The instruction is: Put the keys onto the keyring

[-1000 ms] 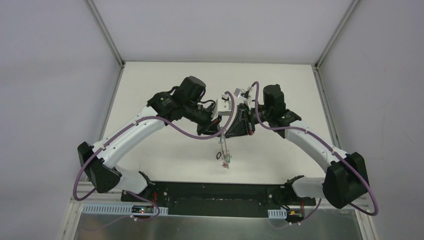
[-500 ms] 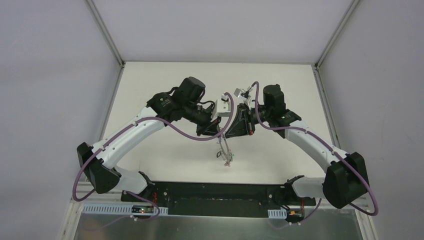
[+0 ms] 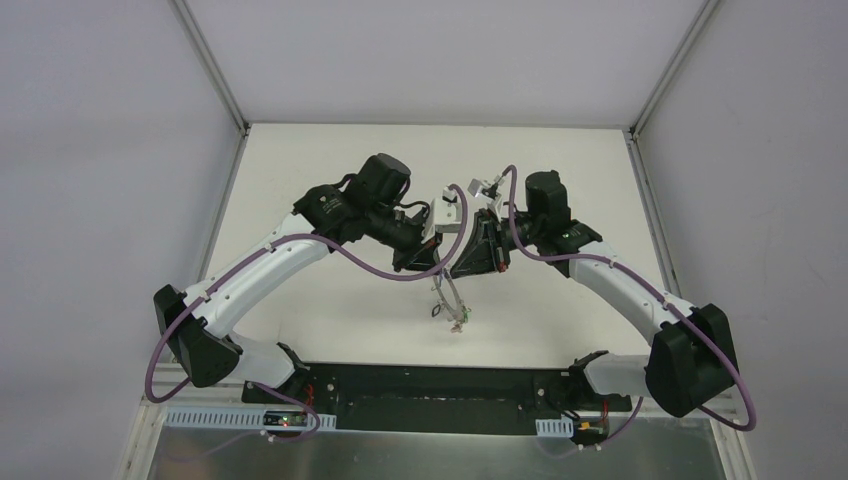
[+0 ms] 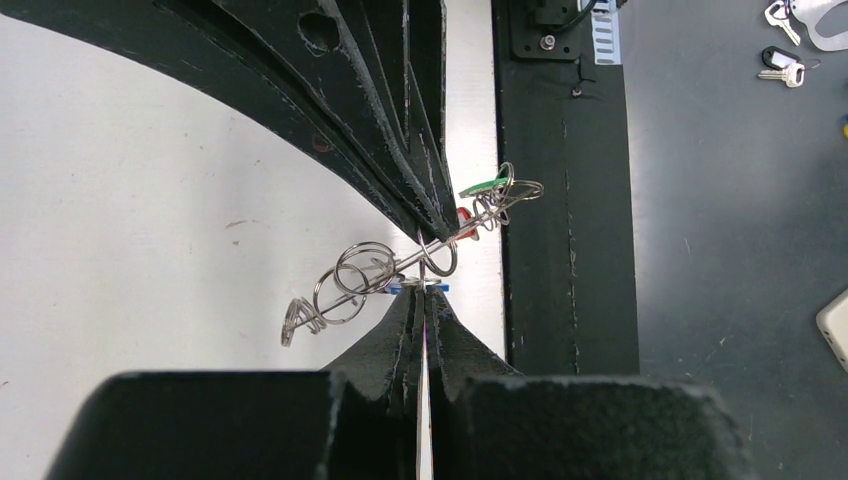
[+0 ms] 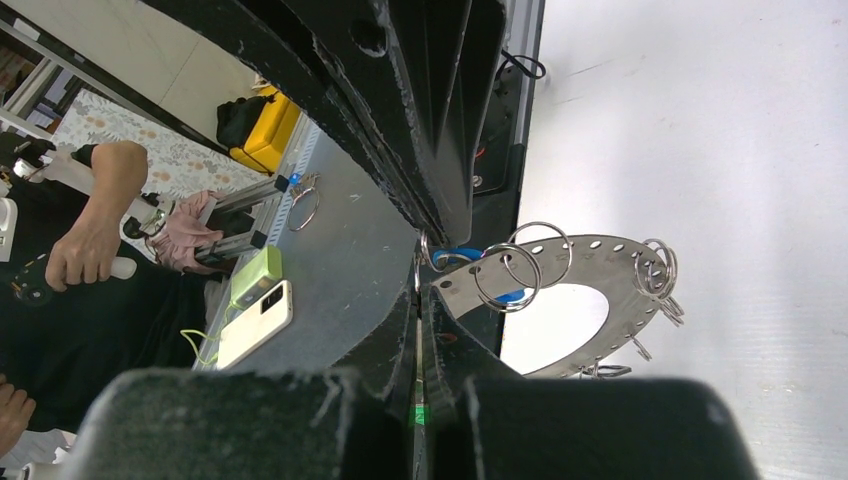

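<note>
Hanging in mid-air over the table (image 3: 340,310), the keyring (image 5: 600,255) sits between the two arms' meeting fingertips, with split rings (image 5: 655,272) and a couple of tagged keys (image 4: 484,186) (green and red show) on its rim. The right gripper (image 5: 418,295) is clamped on the disc's edge. The left gripper (image 4: 422,305) is pinched tight on what looks like the blue-tagged key (image 4: 420,287), pressed up by one of those rings. Likely trouble — the tiny key twisting out of so thin a pinch, or the disc swivelling in the right jaws — so the key misses and drops.
</note>
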`<state>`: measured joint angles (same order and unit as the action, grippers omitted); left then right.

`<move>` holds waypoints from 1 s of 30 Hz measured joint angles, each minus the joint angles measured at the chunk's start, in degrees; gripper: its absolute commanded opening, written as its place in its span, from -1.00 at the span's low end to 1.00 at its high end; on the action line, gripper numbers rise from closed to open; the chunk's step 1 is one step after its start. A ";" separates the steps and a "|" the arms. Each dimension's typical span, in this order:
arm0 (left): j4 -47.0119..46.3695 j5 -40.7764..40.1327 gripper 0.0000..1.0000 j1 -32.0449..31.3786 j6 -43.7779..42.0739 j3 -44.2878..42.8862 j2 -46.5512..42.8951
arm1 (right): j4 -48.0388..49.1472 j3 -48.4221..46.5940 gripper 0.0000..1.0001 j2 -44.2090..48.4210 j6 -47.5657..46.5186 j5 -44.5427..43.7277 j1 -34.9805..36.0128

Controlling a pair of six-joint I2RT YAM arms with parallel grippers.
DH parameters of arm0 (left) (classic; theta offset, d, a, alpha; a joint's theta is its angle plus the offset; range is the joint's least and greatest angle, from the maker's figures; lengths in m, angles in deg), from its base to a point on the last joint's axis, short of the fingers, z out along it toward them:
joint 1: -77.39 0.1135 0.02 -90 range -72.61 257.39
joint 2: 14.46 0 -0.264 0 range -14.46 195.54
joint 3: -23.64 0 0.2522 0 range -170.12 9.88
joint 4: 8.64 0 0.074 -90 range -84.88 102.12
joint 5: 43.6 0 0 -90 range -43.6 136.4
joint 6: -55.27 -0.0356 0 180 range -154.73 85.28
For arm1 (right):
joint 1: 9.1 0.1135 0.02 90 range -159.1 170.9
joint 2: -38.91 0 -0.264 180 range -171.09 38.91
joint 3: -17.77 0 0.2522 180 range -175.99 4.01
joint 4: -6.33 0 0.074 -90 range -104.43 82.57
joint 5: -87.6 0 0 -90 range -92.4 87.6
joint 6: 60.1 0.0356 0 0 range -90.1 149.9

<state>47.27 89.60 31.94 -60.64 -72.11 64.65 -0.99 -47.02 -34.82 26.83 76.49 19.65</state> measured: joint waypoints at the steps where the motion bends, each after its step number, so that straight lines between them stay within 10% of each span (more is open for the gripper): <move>1: -0.02 0.00 -1.00 0.00 0.22 0.00 0.00 | -0.09 0.00 -1.00 0.00 -0.13 0.00 0.00; 30: -1.44 -0.15 -1.00 0.00 3.37 0.04 0.00 | -0.74 0.00 -1.00 -1.01 -1.05 0.11 0.35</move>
<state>45.83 89.45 31.94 -57.27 -72.07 64.65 -1.74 -47.02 -35.83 25.78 76.60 20.00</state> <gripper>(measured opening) 0.008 0.008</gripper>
